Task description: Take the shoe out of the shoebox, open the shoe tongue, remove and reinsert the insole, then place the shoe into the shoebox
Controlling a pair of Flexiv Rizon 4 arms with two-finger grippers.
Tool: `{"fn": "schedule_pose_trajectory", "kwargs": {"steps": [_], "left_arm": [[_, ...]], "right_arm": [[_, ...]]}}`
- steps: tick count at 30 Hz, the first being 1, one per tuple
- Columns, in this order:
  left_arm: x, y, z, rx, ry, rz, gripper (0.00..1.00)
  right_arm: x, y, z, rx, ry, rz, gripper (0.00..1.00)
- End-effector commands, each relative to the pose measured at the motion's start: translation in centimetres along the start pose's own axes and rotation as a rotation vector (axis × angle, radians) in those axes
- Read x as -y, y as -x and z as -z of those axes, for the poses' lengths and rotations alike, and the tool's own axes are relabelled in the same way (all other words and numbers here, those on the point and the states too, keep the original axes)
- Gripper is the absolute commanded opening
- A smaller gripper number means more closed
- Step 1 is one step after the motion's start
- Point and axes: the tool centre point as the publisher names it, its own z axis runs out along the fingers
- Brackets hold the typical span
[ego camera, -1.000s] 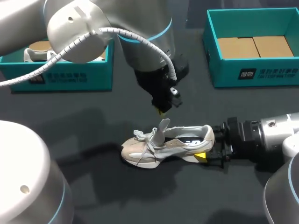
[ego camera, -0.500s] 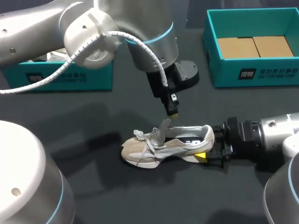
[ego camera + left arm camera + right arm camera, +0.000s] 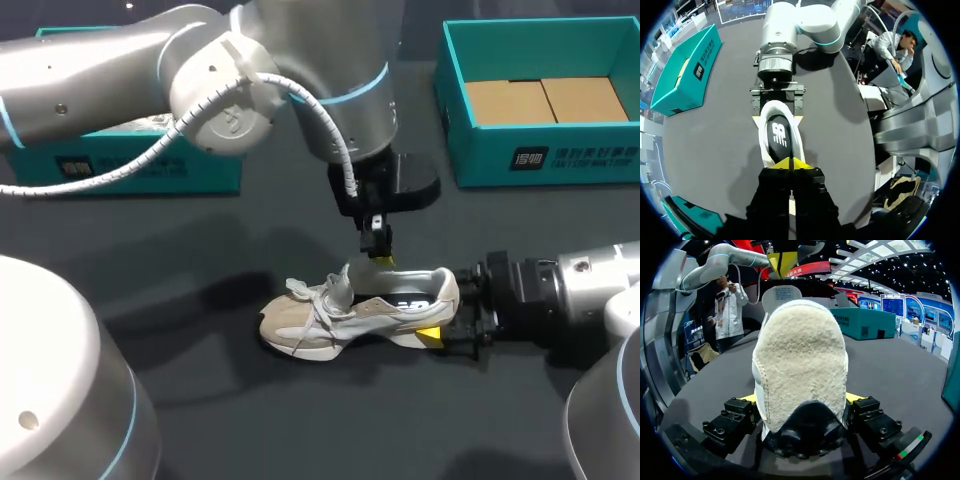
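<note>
Shoe (image 3: 350,315) out of its box, that much is done: it lies on its sole near the middle of the dark tabletop (image 3: 250,420), toe toward the left edge and heel toward the right edge. It is well apart from the two teal shoeboxes, one by the far left corner (image 3: 150,170) and one by the far right corner (image 3: 520,160). The right tool (image 3: 445,312) comes in low from the right edge and has the heel clamped between its fingers, a yellow tip on either side.

The tongue (image 3: 343,285) is lifted clear of the laces, so I'd judge the opening step finished or nearly so. The insole (image 3: 779,136) lies flat inside the shoe, dark and in plain sight from the left wrist. Pulling it out, putting it back and boxing the shoe are all left to do.

The left tool (image 3: 380,255) hangs just over the shoe's mouth with its yellow tips pressed together. I can see nothing between them.

Compared with a second ago, the left tool has dropped lower and slid from above the tongue toward the heel end of the opening. The tongue, which stood tall then, now leans lower. The shoe and the right arm have not shifted.
</note>
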Motion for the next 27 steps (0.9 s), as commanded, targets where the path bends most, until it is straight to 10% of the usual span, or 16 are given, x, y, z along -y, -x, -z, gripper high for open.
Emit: {"fn": "schedule_pose_trajectory", "kwargs": {"steps": [1, 27], "left_arm": [[2.7, 0.9, -2.7, -0.039, 0.024, -0.021, 0.0], [2.9, 1.3, -8.8, -0.066, 0.06, -0.009, 0.0]], "right_arm": [[0.0, 0.0, 0.0, 0.001, -0.004, 0.0, 0.0], [0.0, 0.0, 0.0, 0.001, -0.004, 0.0, 0.0]]}}
